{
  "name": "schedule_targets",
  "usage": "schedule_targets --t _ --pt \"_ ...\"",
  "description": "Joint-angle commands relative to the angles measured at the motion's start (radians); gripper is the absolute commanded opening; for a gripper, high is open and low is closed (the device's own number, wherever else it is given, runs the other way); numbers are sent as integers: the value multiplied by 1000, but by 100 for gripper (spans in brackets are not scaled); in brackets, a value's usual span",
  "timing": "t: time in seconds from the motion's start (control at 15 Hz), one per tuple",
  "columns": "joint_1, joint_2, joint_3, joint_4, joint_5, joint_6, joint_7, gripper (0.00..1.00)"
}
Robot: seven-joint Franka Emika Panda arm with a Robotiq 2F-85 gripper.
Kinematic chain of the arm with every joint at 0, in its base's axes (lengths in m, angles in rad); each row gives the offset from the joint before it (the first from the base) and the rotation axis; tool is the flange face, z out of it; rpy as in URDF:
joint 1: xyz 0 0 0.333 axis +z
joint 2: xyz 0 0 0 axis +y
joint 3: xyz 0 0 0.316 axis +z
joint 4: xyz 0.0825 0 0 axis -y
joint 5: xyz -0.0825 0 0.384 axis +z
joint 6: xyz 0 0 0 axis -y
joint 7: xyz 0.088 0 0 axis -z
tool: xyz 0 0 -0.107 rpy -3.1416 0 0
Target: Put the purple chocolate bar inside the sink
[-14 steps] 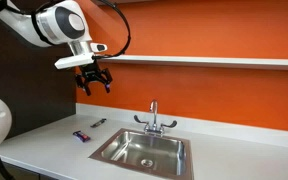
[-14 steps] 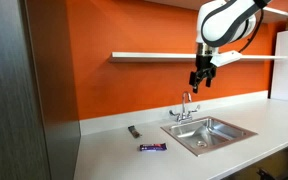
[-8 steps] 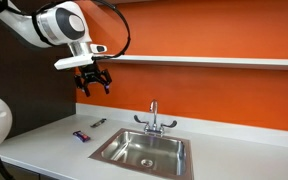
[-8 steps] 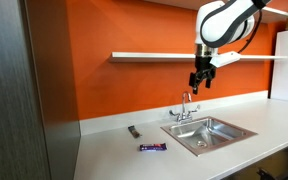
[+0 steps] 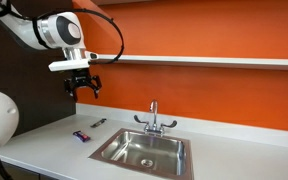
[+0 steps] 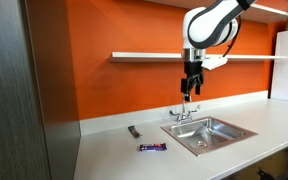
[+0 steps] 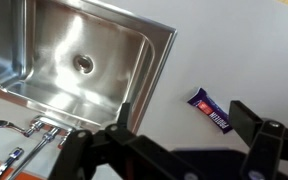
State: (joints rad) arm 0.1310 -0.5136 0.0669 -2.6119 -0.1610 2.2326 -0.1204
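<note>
Pincer (image 5: 82,88) hung high over counter (image 5: 39,150), jaws apart, empty; prob. lining up for descent. Purple chocolate bar (image 5: 81,136) lay flat on counter near sink (image 5: 102,146), outside basin, not yet gripped.

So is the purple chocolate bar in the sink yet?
Out: the purple chocolate bar lies flat on the counter, apart from the sink, whose basin looks empty.

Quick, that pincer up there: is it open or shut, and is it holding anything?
Pincer: open, holding nothing; the purple bar lies on the counter.
</note>
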Motion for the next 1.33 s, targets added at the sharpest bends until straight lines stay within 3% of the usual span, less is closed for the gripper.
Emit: schedule_targets --t 0.0,1.27 --pt "24 79 0 66 25 -33 -65 100" --pt "42 501 62 220 13 183 -36 100"
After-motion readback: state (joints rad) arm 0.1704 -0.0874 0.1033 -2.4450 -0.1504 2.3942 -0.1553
